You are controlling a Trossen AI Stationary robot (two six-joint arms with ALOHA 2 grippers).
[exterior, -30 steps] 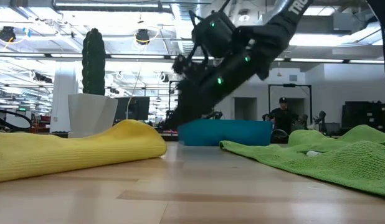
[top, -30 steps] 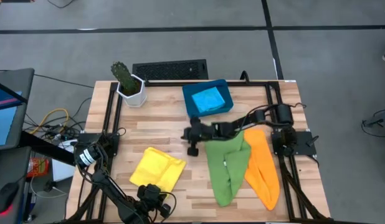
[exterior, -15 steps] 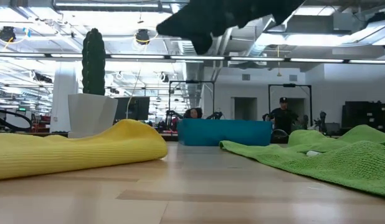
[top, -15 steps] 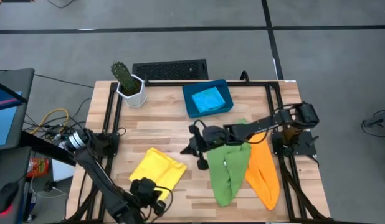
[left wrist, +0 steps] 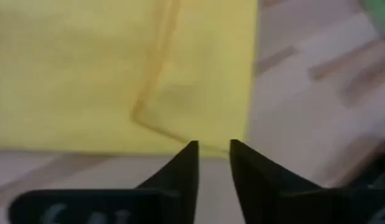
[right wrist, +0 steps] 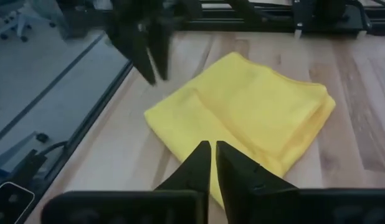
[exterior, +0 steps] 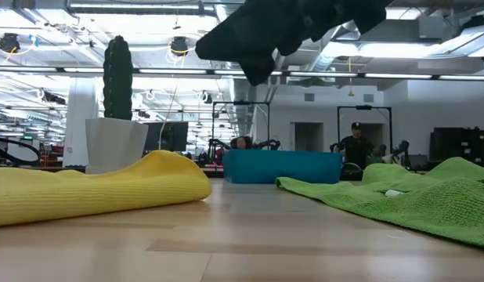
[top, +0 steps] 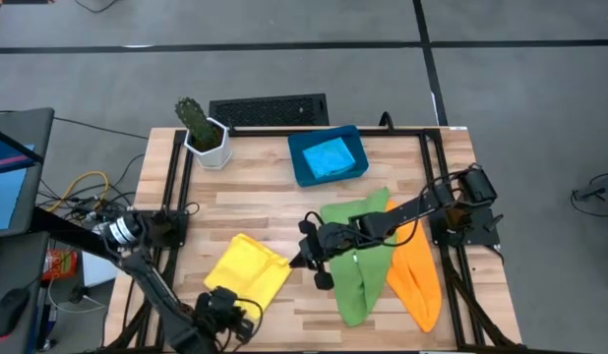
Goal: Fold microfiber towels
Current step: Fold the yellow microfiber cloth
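Yellow towel (top: 248, 268) lies folded at the worktop's (top: 255, 202) 7 o'clock. The left pincer (left wrist: 213, 152) hovers at its near edge, slightly parted, empty. The right pincer (right wrist: 213, 151), over the gap between yellow and green towel (top: 358, 258), shows a slit, holding nothing (blurred in the low view). Orange towel (top: 412, 265) is partly hidden under green; the blue towel (top: 330, 157) sits in the tray (top: 302, 169).

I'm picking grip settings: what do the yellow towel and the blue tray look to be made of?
Yellow towel: soft, matte, fuzzy cloth, likely microfiber; it sags in rounded folds with a stitched hem. Blue tray: looks rigid with straight walls and a smooth finish, probably plastic, though that is uncertain.
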